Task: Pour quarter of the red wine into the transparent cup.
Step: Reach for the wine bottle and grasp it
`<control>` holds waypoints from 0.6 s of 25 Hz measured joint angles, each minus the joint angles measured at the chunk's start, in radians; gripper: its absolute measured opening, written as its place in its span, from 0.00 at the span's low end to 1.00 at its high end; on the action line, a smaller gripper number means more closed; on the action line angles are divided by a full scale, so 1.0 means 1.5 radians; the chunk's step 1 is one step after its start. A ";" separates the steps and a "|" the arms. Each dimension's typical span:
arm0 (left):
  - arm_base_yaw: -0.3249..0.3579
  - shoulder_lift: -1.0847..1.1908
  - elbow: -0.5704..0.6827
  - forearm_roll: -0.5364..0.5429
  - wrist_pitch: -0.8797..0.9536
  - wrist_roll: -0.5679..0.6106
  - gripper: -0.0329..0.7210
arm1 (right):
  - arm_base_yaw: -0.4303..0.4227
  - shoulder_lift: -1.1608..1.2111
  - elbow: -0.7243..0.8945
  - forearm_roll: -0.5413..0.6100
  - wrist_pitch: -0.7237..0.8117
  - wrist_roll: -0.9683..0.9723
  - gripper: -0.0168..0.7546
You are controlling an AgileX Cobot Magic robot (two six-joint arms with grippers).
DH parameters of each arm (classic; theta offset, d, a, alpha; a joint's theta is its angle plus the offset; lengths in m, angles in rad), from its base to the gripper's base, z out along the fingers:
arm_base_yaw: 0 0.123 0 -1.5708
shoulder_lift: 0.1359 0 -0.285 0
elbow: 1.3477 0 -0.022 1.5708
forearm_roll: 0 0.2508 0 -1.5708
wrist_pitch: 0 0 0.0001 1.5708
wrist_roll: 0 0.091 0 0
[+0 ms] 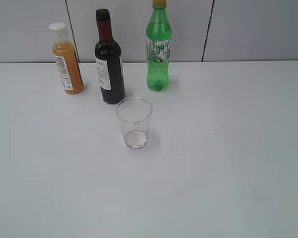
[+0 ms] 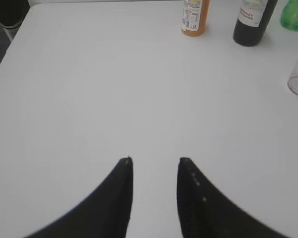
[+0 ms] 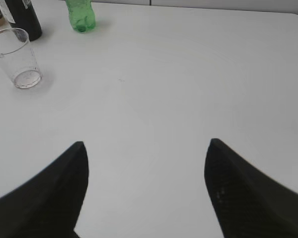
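Wine bottle point(image 1: 109, 64): upright behind cup point(image 1: 134, 122); neither hand holds it.
Left hand point(image 2: 155, 161): parted, empty.
Right hand point(image 3: 146, 144): wide, empty.

The exterior view looks down at a slant across the white table point(image 1: 228, 163) toward the back wall point(image 1: 258, 29). Both wrist views sit low, facing that wall from opposite sides, each catching the wine bottle point(image 2: 251, 20) and cup point(image 3: 17, 57)

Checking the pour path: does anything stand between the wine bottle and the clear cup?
Nothing visible does. The transparent cup stands just in front of the red wine; the orange juice bottle and green soda bottle flank the wine.
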 joint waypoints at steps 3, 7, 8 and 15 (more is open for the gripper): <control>0.000 0.000 0.000 0.000 0.000 0.000 0.36 | 0.000 0.000 0.000 0.003 0.000 0.000 0.78; 0.000 0.000 0.000 0.000 0.000 0.000 0.36 | 0.000 0.000 0.000 0.004 0.000 0.001 0.78; 0.000 0.000 0.000 0.000 0.000 0.000 0.36 | 0.000 0.000 0.000 0.004 0.000 0.001 0.78; 0.000 0.000 0.000 0.000 0.000 0.000 0.36 | 0.000 0.000 0.000 0.005 0.000 0.001 0.78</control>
